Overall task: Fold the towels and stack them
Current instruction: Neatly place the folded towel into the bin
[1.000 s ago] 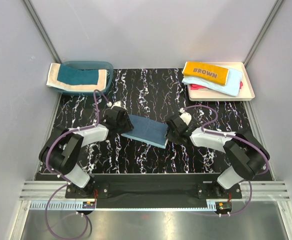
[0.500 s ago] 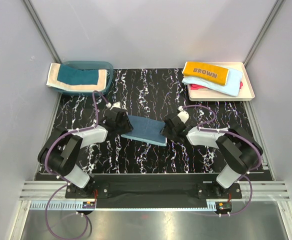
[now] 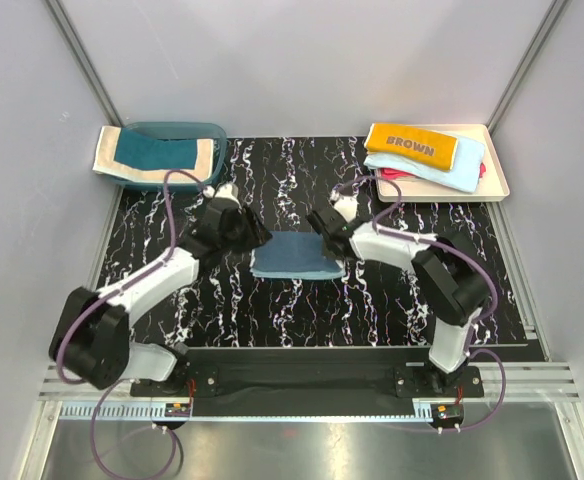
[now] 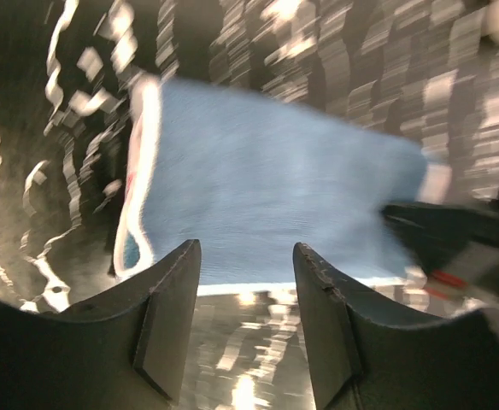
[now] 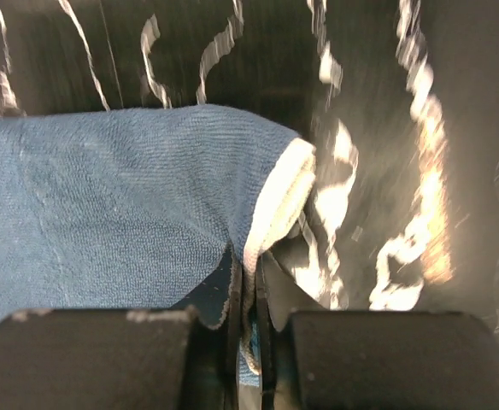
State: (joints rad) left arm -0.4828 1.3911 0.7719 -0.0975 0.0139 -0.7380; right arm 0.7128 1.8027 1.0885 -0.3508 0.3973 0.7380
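Note:
A dusty blue towel [image 3: 294, 256] lies folded on the black marbled table [image 3: 272, 310]. My right gripper [image 3: 329, 238] is shut on its cream-edged right corner [image 5: 284, 192], pinching the cloth between the jaws [image 5: 249, 273]. My left gripper [image 3: 252, 238] is open and empty just off the towel's left side; in its wrist view the towel [image 4: 275, 196] lies beyond the parted fingertips [image 4: 177, 290]. An orange-yellow "BROWN" towel [image 3: 412, 146] lies on a light blue one [image 3: 437, 170] and a red one [image 3: 397, 175]. A dark teal towel with a cream border [image 3: 157, 155] drapes over the basin.
The cream tray [image 3: 497, 187] holding the stack stands at the far right. The translucent teal basin [image 3: 187, 129] is at the far left. Grey walls close in the table on three sides.
Both grippers have swung toward the far side. The blue towel now lies level with the table's front edge. The left gripper now stands open off its edge.

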